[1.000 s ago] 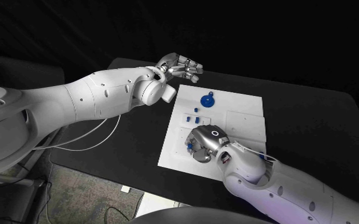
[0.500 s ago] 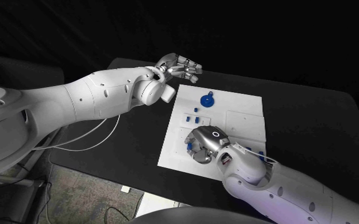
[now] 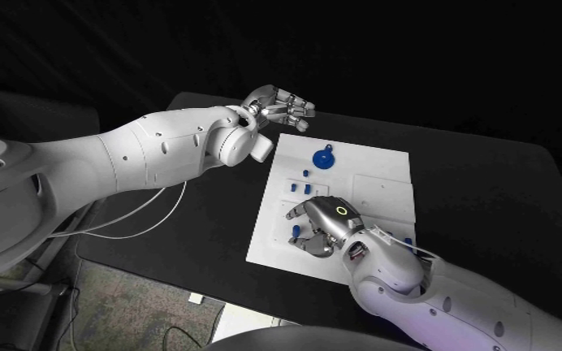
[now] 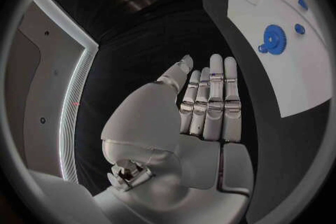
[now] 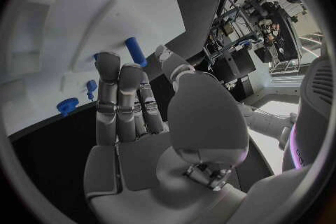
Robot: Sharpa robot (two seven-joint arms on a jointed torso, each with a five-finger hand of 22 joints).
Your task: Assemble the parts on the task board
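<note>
The white board (image 3: pixel 352 197) lies at the centre of the frame on the black table (image 3: pixel 492 180). A blue gear with a small tab (image 3: pixel 323 158) sits near the board's upper left corner; small blue pegs (image 3: pixel 307 175) lie just below it.

The right hand (image 3: pixel 322 225) hovers low over the board's lower left area, fingers loosely spread and holding nothing. The left hand (image 3: pixel 281 107) hangs above the table off the board's upper left corner, fingers extended side by side, empty.

Handling, as judged: the parts look light, rigid, smooth plastic, liable to slide or roll. Pinch the pegs across the shaft; take the gear by its rim.
</note>
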